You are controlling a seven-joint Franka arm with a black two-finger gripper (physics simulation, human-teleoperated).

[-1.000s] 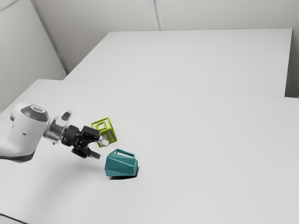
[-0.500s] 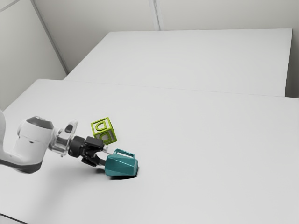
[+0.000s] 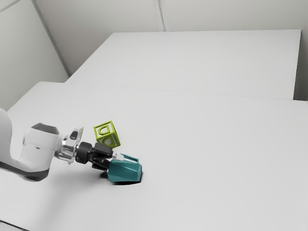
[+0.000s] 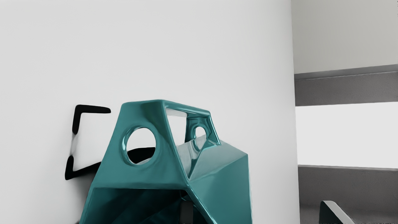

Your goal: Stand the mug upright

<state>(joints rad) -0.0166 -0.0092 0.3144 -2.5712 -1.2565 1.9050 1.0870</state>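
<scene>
1. Exterior view: the black hand (image 3: 113, 162) reaches in from the exterior view's left and is right up at the mug's mouth end, its fingers spread.
2. The teal mug (image 3: 124, 172) lies on its side on the white tabletop (image 3: 202, 159), its mouth toward the arm and its base toward the exterior view's right. It rests well in from the tabletop's far edge.
3. In the wrist view, one dark finger (image 4: 186, 213) stands inside the mug's open mouth (image 4: 133, 205).
4. The other finger (image 4: 329, 214) is outside the mug, on the side away from the tabletop, with a wide gap between it and the mug's wall.
5. So the hand straddles that wall without pinching it; whether the inner finger touches the mug, I cannot tell.
6. The faceted handle (image 4: 143, 115), with a round hole through each end, points sideways along the tabletop, toward its far edge.
7. A lime-green openwork letter block (image 3: 106, 135) sits on the tabletop near the mug, closer to the far edge.
</scene>
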